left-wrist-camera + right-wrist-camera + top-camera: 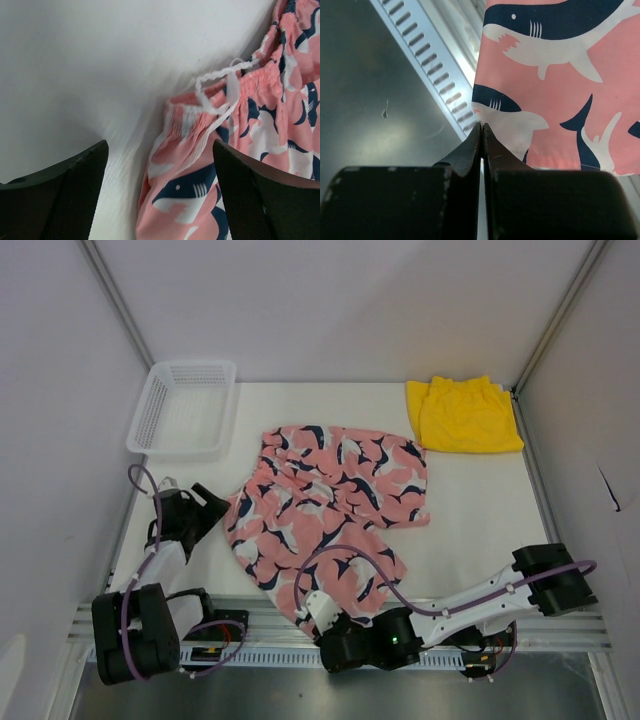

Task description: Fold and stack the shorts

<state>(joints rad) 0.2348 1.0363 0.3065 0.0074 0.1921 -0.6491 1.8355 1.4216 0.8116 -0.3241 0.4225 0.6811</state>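
Our right tool (pixel 481 127) is clenched on a hem corner (pixel 492 116) of the pink shorts (pixel 560 75), likely to carry it over for a fold. Our left tool (pixel 160 146) hangs released, the waistband (pixel 240 85) just ahead between its jaws. The yellow shorts (pixel 465 415) lie far beyond both, on the worktop (pixel 480 500).

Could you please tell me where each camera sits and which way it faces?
Top external: above and behind the arms, looking down on the table; both arms, left gripper and right gripper show.
Left wrist: on the left arm, facing the pink shorts waistband past its open fingers.
Right wrist: on the right arm, facing the near rail past shut fingers pinching the hem.
Shared: all three show the pink shorts.
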